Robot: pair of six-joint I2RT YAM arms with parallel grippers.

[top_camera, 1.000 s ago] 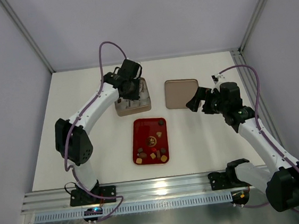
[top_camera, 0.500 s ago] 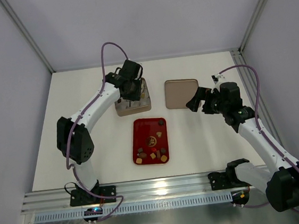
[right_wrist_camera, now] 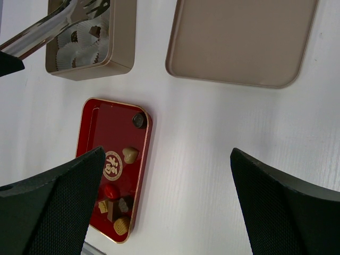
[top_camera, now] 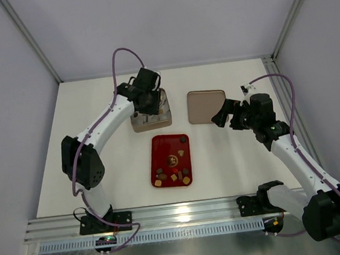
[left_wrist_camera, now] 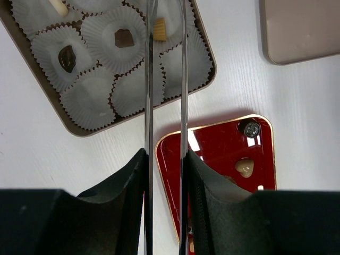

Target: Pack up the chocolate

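While overhead hides the tin (top_camera: pixel 151 118), the left wrist shows narrow jaws over its paper cups (left_wrist_camera: pixel 119 40).

small brown and tan chocolates (top_camera: pixel 173 171) are lying loose in a red tray (top_camera: pixel 157 146) near the surface's near edge; a few more (left_wrist_camera: pixel 124 37) are sitting in white paper cups (left_wrist_camera: pixel 85 103) inside a tin (top_camera: pixel 134 126) farther back.
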